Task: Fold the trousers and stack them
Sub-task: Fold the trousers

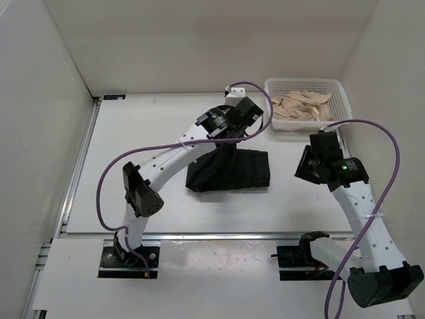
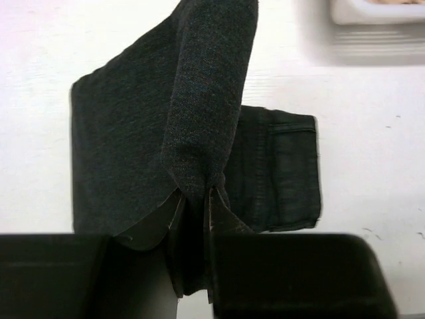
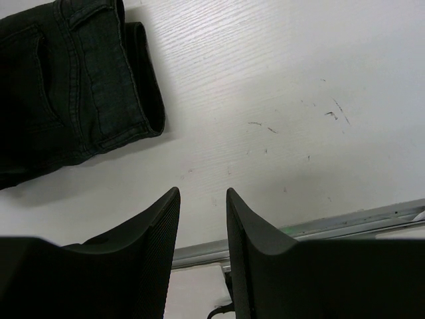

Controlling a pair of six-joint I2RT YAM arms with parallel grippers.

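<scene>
Two grippers over your scuffed white table (image 3: pixel 285 73), pale walls (image 1: pixel 199 40) around: left gripper (image 2: pixel 196 199) clamps a trousers (image 2: pixel 126 146) fold; right gripper (image 3: pixel 202 196) stands parted, trousers ahead-left.

The whole table (image 1: pixel 133 146) is taken in from high above, on the near side of the trousers (image 1: pixel 229 171), which are seen near the middle. The left wrist view is aimed steeply down onto the trousers from very near. The right wrist view is held low, to the right of the trousers, whose right-hand end is shared by all three views.
</scene>
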